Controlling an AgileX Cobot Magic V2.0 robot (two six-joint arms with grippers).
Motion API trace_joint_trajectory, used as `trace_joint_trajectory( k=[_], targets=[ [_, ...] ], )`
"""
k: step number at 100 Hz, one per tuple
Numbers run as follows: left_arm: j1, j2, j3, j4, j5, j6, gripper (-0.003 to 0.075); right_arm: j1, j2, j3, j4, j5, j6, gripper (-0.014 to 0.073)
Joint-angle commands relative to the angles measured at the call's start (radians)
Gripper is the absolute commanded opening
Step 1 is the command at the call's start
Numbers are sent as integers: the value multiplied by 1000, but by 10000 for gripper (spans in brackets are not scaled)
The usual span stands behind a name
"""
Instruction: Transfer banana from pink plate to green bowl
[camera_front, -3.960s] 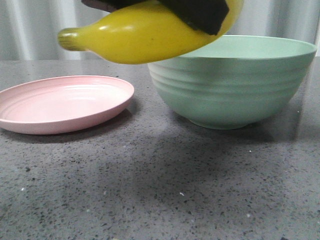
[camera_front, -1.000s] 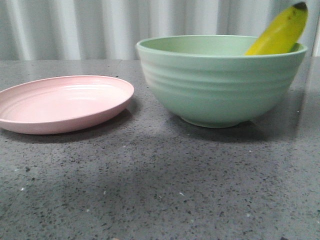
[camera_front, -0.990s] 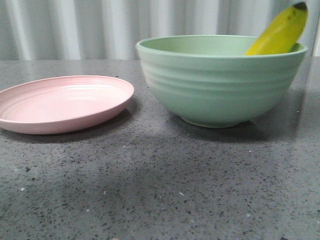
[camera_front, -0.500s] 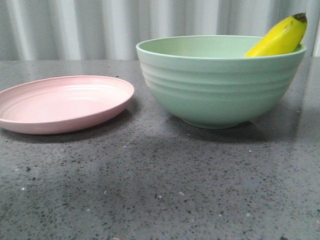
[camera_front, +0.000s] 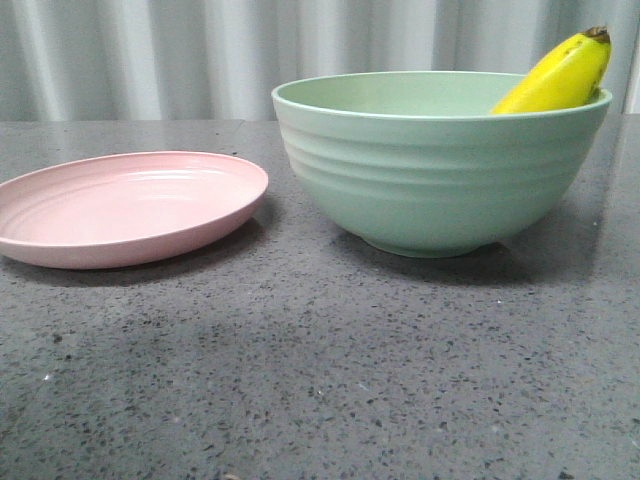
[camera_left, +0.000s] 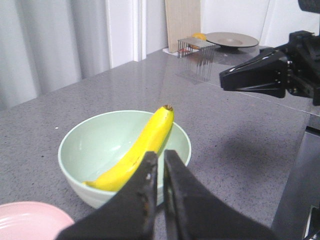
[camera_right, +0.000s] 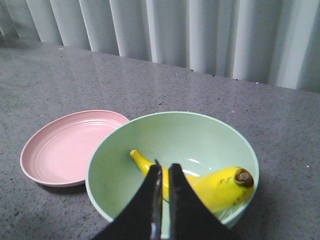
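Banana (camera_right: 215, 186) lies inside the bowl (camera_front: 440, 180), one end down in the bottom and the stem end propped on the rim, poking above it in my front view. I read that tilt as a matter of length: the fruit is too long to settle flat, so it leans against the wall. The plate (camera_front: 130, 205) sits bare just beside the bowl on the grey table (camera_front: 320, 380), the two close but not touching.

Both of my grippers are up and clear. From the left wrist, the left gripper (camera_left: 159, 165) hangs above the bowl's near side with its fingers pressed nearly together and nothing between them. From the right wrist, the right gripper (camera_right: 164, 175) hovers over the bowl's middle, fingers likewise drawn together and holding nothing. Neither touches the banana.

On my reading, the transfer is done: the fruit rests on the bowl alone. The one risk I see is the raised stem end, which a careless pass by either arm could knock and tip out.
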Motion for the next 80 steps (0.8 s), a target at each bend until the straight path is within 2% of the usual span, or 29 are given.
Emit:
trace_joint_trajectory(
  k=[1, 20, 33, 80],
  targets=[
    [2, -85, 60, -13, -121, 4, -20, -6, -55, 26, -1, -89, -13, -64],
    [2, -243, 240, -18, -219, 4, -20, -6, -198, 176, -1, -197, -13, -64],
    [2, -317, 324, -27, -239, 4, -20, -6, -284, 245, -1, -240, -13, -64],
    [2, -358, 391, -27, -232, 4, -20, -6, -327, 273, -1, -221, -13, -64]
  ],
)
